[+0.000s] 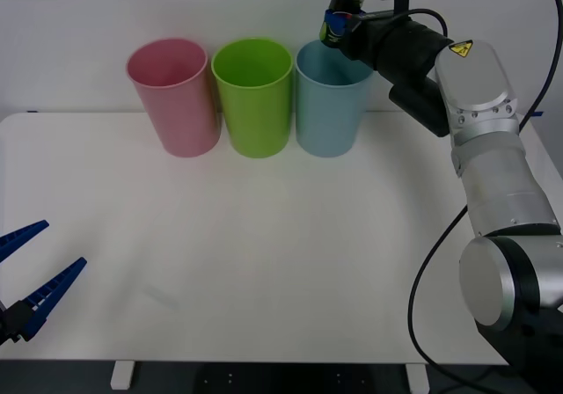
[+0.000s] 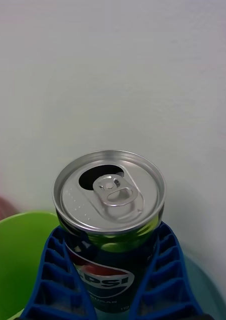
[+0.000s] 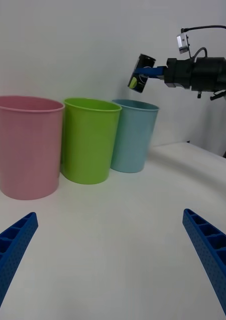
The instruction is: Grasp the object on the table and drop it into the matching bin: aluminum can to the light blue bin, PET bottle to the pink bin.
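Note:
A small black aluminum can [image 1: 344, 7] with a silver top hangs tilted in the air, just above the rim of the light blue bin [image 1: 329, 104]. My right gripper [image 1: 337, 18] is shut on the can [image 2: 110, 225], its blue ribbed fingers [image 2: 165, 280] pressing both sides of it. From the left wrist view the can [image 3: 141, 75] hovers over the light blue bin [image 3: 133, 137]. The pink bin [image 1: 174, 99] stands at the left end of the row on the white table [image 1: 264, 262]. My left gripper [image 1: 31, 284] waits open at the table's near left corner.
A lime green bin [image 1: 254, 99] stands between the pink and light blue bins, all three close together along the table's far edge. A white wall rises right behind them. The right arm [image 1: 475, 121] reaches in from the right side.

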You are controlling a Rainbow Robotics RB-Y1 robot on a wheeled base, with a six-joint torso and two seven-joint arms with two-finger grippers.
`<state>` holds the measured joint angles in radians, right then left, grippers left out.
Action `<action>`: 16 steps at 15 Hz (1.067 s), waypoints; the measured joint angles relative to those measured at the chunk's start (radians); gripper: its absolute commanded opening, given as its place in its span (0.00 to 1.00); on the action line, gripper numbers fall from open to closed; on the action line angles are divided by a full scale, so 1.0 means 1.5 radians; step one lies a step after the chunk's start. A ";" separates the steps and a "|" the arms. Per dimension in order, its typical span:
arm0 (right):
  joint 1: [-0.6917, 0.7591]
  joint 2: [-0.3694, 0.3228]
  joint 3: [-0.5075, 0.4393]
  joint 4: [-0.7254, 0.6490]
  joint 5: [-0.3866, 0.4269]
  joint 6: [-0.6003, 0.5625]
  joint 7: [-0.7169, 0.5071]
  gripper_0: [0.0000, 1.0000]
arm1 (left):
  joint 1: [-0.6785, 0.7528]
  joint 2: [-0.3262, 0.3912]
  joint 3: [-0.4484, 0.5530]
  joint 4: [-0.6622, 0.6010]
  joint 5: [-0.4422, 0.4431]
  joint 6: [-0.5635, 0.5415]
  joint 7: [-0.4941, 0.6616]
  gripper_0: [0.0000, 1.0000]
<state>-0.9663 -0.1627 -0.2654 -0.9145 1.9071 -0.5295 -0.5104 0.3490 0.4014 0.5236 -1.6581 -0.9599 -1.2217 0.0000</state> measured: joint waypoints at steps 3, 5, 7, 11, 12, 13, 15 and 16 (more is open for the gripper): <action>-0.001 0.000 0.000 0.000 -0.008 0.000 0.007 1.00 | 0.000 0.000 0.000 0.000 0.000 0.000 0.000 1.00; -0.001 0.000 0.000 0.000 -0.014 -0.001 0.014 1.00 | 0.000 0.000 0.000 0.000 0.000 0.000 0.000 1.00; 0.000 -0.001 0.000 -0.001 -0.020 -0.003 0.018 1.00 | 0.000 0.000 0.000 0.000 0.000 0.000 0.000 1.00; 0.001 -0.009 -0.004 -0.001 -0.042 -0.017 0.023 1.00 | 0.000 0.000 0.000 0.000 0.000 0.000 0.000 1.00; 0.002 -0.011 -0.005 -0.002 -0.050 -0.019 0.025 1.00 | 0.000 0.000 0.000 0.000 0.000 0.000 0.000 1.00; 0.007 -0.012 -0.005 -0.006 -0.057 -0.021 0.026 1.00 | 0.000 0.000 0.000 0.000 0.000 0.000 0.000 1.00; 0.036 -0.013 -0.002 -0.048 -0.062 -0.024 0.026 1.00 | 0.000 0.000 0.000 0.000 0.000 0.000 0.000 1.00; 0.058 -0.014 0.002 -0.078 -0.065 -0.028 0.024 1.00 | 0.000 0.000 0.000 0.000 0.000 0.000 0.000 1.00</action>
<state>-0.8792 -0.1829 -0.2624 -1.0317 1.8093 -0.5708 -0.4740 0.3490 0.4014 0.5236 -1.6581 -0.9599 -1.2217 0.0000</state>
